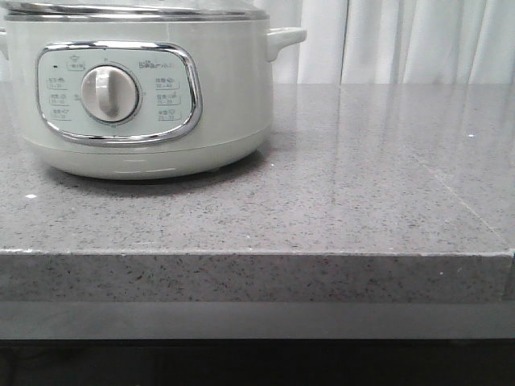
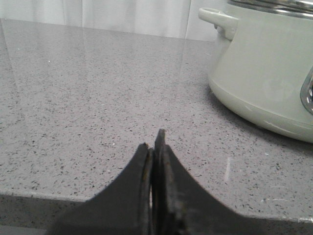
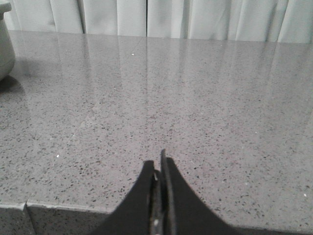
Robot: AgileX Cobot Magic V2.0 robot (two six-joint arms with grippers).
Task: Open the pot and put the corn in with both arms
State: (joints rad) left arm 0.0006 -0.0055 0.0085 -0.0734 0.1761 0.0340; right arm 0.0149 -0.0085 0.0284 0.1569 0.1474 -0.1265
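The pot [image 1: 145, 88], a pale grey-green cooker with a chrome-framed panel and white dial [image 1: 110, 93], stands at the left of the grey speckled counter with its steel-rimmed lid [image 1: 137, 10] on. It also shows in the left wrist view [image 2: 264, 73], and a sliver of it in the right wrist view [image 3: 5, 44]. My left gripper [image 2: 155, 142] is shut and empty, low at the counter's front edge, left of the pot. My right gripper [image 3: 159, 164] is shut and empty at the front edge, right of the pot. The corn is out of view. Neither gripper shows in the front view.
The grey speckled counter [image 1: 362, 185] stretches to the right of the pot, with its front edge [image 1: 257, 256] near me. White curtains [image 1: 402, 40] hang behind it. The pot's side handle [image 1: 286, 38] sticks out to the right.
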